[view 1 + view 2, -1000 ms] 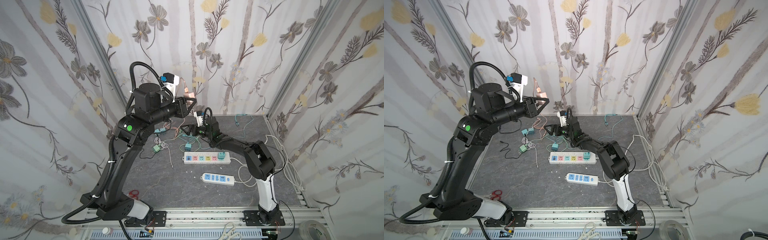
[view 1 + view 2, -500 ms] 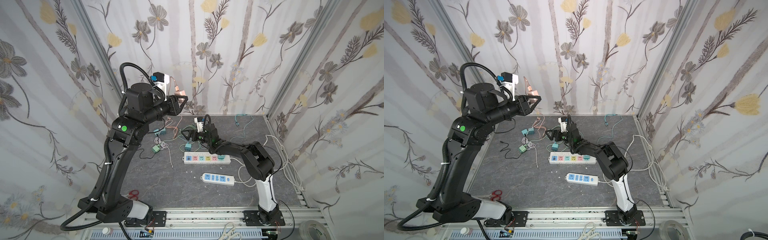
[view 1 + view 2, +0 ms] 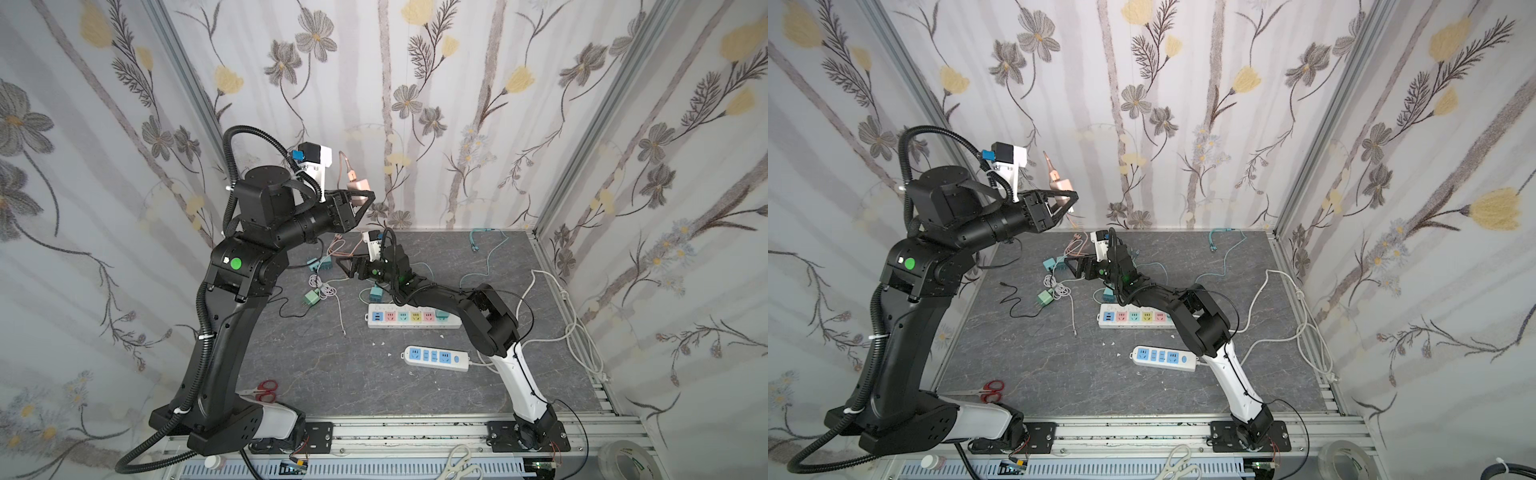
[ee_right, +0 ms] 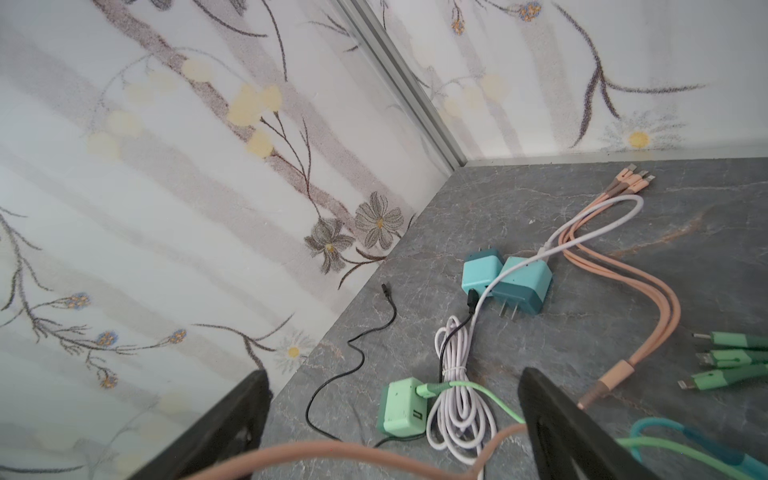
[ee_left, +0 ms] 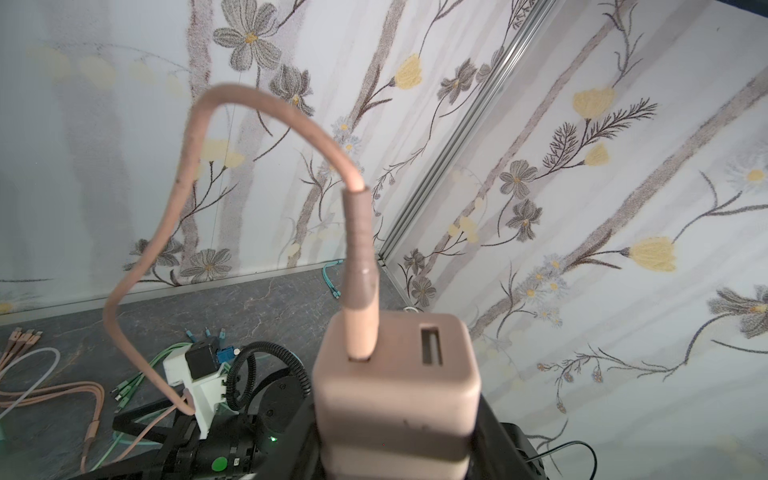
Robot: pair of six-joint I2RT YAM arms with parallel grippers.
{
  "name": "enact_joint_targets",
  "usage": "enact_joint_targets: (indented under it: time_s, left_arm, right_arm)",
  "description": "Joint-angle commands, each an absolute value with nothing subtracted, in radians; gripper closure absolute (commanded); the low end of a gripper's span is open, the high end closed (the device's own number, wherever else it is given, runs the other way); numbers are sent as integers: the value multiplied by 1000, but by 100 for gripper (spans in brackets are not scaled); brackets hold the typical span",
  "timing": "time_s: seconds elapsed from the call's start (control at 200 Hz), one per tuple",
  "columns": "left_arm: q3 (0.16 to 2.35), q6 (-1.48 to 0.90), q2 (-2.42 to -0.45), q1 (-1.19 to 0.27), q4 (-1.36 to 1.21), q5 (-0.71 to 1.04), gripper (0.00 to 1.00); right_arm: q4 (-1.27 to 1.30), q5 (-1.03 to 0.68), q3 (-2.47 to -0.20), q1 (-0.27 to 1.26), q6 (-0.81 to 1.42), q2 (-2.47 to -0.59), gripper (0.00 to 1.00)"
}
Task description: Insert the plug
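My left gripper (image 3: pixel 365 198) (image 3: pixel 1066 200) is raised near the back wall, shut on a pink plug (image 3: pixel 358 185) (image 5: pixel 395 382). Black fingers (image 5: pixel 494 432) press the plug's sides. Its pink cable (image 5: pixel 357 249) arcs up and drops to the table. My right gripper (image 3: pixel 341 266) (image 3: pixel 1073 266) hovers low over the table's back, open. In the right wrist view that pink cable (image 4: pixel 332 455) runs across the gap between the fingers (image 4: pixel 552 419), touching neither pad that I can see. A white power strip with coloured sockets (image 3: pixel 413 318) (image 3: pixel 1133 318) lies mid-table.
A second white strip with blue sockets (image 3: pixel 434 357) lies nearer the front. A green charger (image 4: pixel 401 407), two teal chargers (image 4: pixel 507 282), a coiled white cable (image 4: pixel 457 415) and a black cable (image 4: pixel 353 353) lie under the right gripper. Red scissors (image 3: pixel 266 390) sit front left.
The right gripper has moved left over the chargers, and its jaws have narrowed slightly. The left arm has swung a little left, still holding the pink plug.
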State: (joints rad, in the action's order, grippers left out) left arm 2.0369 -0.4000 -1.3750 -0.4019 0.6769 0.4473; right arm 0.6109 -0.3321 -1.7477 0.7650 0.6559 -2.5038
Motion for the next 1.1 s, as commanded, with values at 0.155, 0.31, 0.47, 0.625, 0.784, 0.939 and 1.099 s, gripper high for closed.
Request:
enact_joint_targets:
  time_s: [0.155,0.31,0.47,0.625,0.784,0.939,1.099]
  left_arm:
    - [1976,-394,-1289,-356,624,429,100]
    - [1879,-352,-1222,-341,620,287,100]
    - [1695,-383,-1163,-342,539,245,100]
    - [1663,-391,-1186,-342,560,297,100]
    - [1659,-383,-1228,-368,552,386,100]
    - [1691,-348,-1256,-426,560,412,100]
    - [1724,-314,-1306,-489,576,436,100]
  right_arm:
    - [396,-202,-1925,773,498,-2469,88]
    - [246,-201,-2075,728,402,-2363,100]
    - [194,-230,-2161,667,421,-2271,100]
    - [132,-277,-2119,633,369,-2166,100]
    - [127,-309,-1999,598,337,-2044,100]
    - [80,-370,-1932,562,332,-1950,100]
    - [69,-374,-1808,548,301,-1834,100]
